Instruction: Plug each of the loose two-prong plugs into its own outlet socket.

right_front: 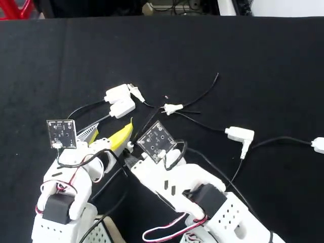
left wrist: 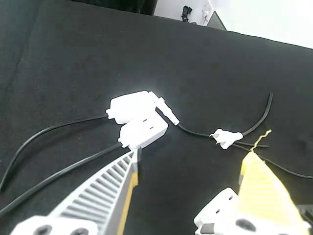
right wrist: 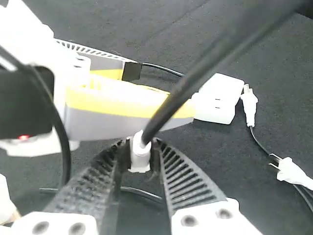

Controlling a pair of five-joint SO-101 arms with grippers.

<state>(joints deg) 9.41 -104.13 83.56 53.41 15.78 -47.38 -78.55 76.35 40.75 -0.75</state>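
Black cloth [right_front: 243, 55] covers the table. Left of centre lie two white outlet sockets, side by side and touching: the far socket [right_front: 117, 93] and the near socket [right_front: 123, 108], each on a black cord. A small plug [right_front: 135, 92] lies against the far socket's right end; I cannot tell whether it is seated. To the right of the sockets a loose plug [right_front: 173, 108] lies on the cloth, and farther right is an angled plug [right_front: 240, 134]. The left gripper [left wrist: 193, 159] hangs just near of the sockets, its jaws spread wide with nothing between them. The right gripper [right wrist: 140, 146] is just beside it on the right, jaws pinched on a white plug body [right wrist: 139, 159]. That plug's black cable [right wrist: 195, 78] crosses the left gripper's yellow finger [right wrist: 122, 105].
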